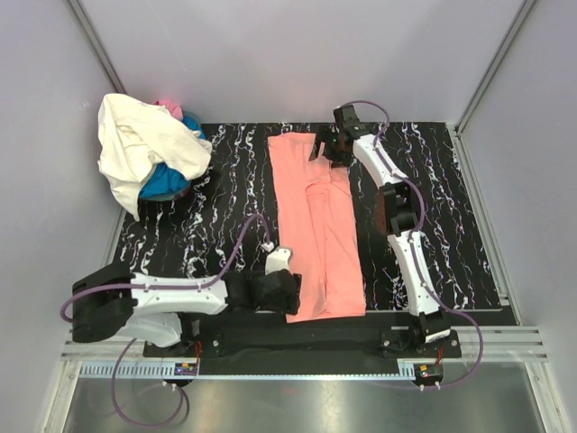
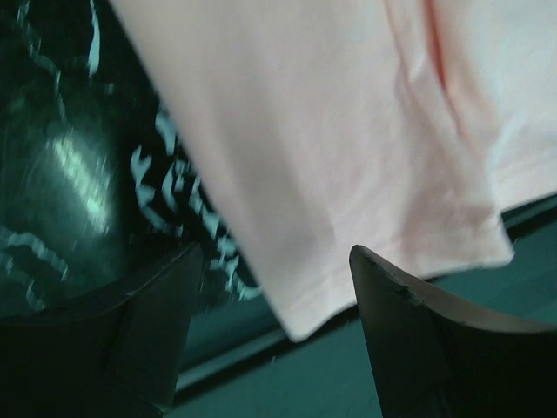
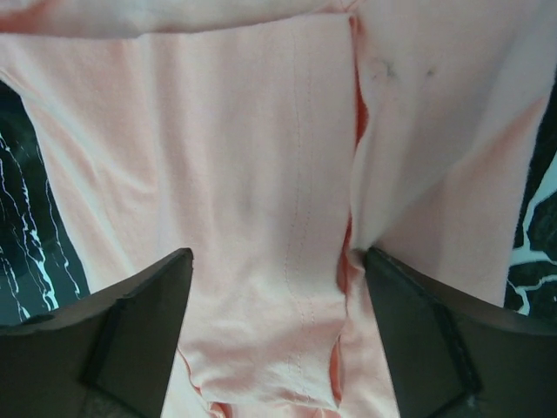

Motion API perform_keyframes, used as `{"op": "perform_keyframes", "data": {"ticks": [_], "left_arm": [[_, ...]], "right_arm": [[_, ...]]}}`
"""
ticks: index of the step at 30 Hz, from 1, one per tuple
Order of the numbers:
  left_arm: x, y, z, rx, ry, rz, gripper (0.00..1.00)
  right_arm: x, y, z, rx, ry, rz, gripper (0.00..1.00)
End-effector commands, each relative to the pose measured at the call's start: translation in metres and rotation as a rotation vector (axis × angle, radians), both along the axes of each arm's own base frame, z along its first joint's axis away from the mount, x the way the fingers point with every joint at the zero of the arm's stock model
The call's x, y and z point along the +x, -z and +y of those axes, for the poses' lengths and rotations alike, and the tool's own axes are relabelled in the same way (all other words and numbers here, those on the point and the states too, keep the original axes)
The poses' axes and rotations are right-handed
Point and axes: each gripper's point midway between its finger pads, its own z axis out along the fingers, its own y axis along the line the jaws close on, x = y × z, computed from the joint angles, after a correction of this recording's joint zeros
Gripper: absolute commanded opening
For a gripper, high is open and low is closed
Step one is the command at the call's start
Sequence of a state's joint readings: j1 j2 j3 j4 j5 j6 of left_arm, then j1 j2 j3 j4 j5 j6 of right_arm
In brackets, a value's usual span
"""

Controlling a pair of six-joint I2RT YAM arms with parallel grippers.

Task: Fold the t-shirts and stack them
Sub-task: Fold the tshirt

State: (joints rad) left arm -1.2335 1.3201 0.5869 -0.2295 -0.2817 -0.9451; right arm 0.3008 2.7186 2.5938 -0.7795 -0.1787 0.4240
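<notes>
Salmon-pink shirt (image 1: 317, 216) beneath left claw (image 2: 274, 261), right claw (image 3: 277, 257); both open.

Open mat (image 1: 230, 171) between shirt pile (image 1: 135, 149) and salmon shirt (image 1: 320, 225); pile crowds far-left corner

Soft matt cloth on the salmon shirt (image 1: 317, 225), a fine smooth knit with a stitched seam down it. The tabletop (image 1: 433, 198) is black with white marbling, slightly glossy, catching light. The fingers (image 2: 435, 340) are matt dark plastic, one edge scuffed. The cream shirt (image 1: 135, 149) is crumpled soft cloth.
</notes>
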Motion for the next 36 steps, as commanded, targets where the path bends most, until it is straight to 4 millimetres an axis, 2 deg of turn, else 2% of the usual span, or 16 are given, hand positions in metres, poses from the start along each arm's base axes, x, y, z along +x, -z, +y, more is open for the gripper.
{"op": "perform_keyframes", "data": {"ticks": [1,3,5,6,9,11,12,13,14,15,17,18,21,29,32,36], "left_arm": [[-0.006,-0.023,0.037,0.152,-0.06,-0.068,0.76],[-0.01,-0.035,0.034,0.124,-0.06,-0.079,0.76],[-0.014,-0.031,0.036,0.114,-0.056,-0.071,0.76],[-0.016,-0.03,0.035,0.099,-0.062,-0.063,0.76],[-0.024,-0.021,0.029,0.04,-0.047,-0.04,0.76],[-0.03,-0.015,0.019,-0.028,-0.026,-0.019,0.76],[-0.031,-0.013,0.016,-0.049,-0.023,-0.013,0.76],[-0.033,-0.013,0.009,-0.085,-0.015,-0.01,0.76],[-0.035,-0.009,0.009,-0.089,-0.009,-0.004,0.76],[-0.036,-0.006,0.008,-0.086,-0.008,0.0,0.75],[-0.039,-0.007,0.001,-0.097,0.007,0.0,0.75],[-0.04,-0.003,0.0,-0.076,0.013,-0.001,0.75],[-0.046,0.007,-0.004,-0.046,0.022,0.01,0.75],[-0.056,0.026,-0.007,-0.019,0.014,0.042,0.7],[-0.053,0.025,-0.004,-0.029,-0.007,0.031,0.64],[-0.05,0.024,-0.003,-0.054,-0.024,0.011,0.58]], "right_arm": [[-0.015,-0.047,0.003,0.017,-0.025,-0.018,0.91],[-0.019,-0.087,0.003,0.034,-0.044,-0.075,0.97],[-0.027,-0.112,0.001,0.031,-0.053,-0.102,1.0],[-0.035,-0.138,-0.004,0.031,-0.052,-0.132,1.0],[-0.072,-0.163,-0.032,-0.047,-0.002,-0.111,1.0],[-0.1,-0.162,-0.048,-0.086,0.044,-0.078,1.0],[-0.138,-0.156,-0.066,-0.114,0.076,-0.038,1.0],[-0.156,-0.152,-0.071,-0.108,0.089,-0.031,1.0],[-0.166,-0.153,-0.073,-0.065,0.134,-0.059,0.98],[-0.21,-0.141,-0.083,-0.052,0.139,-0.036,0.96],[-0.244,-0.137,-0.081,0.002,0.158,-0.063,0.94],[-0.277,-0.127,-0.09,0.0,0.167,-0.062,0.93],[-0.335,-0.107,-0.093,0.054,0.179,-0.031,0.92],[-0.426,-0.073,-0.093,0.194,0.209,0.11,0.83],[-0.445,-0.077,-0.085,0.293,0.209,0.128,0.77],[-0.467,-0.058,-0.088,0.312,0.23,0.162,0.75]]}}
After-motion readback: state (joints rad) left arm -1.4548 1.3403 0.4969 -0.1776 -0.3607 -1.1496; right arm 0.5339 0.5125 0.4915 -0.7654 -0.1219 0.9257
